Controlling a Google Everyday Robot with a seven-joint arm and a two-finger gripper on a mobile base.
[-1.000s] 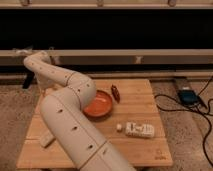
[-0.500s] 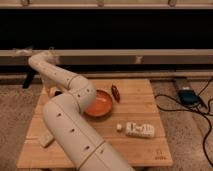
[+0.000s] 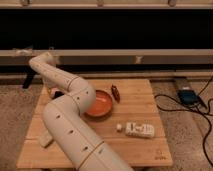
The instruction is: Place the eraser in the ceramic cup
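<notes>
The gripper is low at the left edge of the light wooden table, half hidden behind the arm; how wide it is open and whether it holds anything, I cannot tell. The dark patch there seems to be the small flat black eraser, and the pale shape just beside it is perhaps the small round white ceramic cup. I think the eraser should be released only directly above the cup's mouth.

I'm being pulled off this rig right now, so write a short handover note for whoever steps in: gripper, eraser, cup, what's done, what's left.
Gripper: low over the left rear corner of the table, mostly hidden behind the arm.
Ceramic cup: apparently the pale shape right at the gripper.
Eraser: probably the small dark patch beside it; held or not, cannot tell.
Done: the gripper is at the cup.
Left: check whether the eraser is held and grasp it if not, release it in the cup, then pull the arm clear.
</notes>
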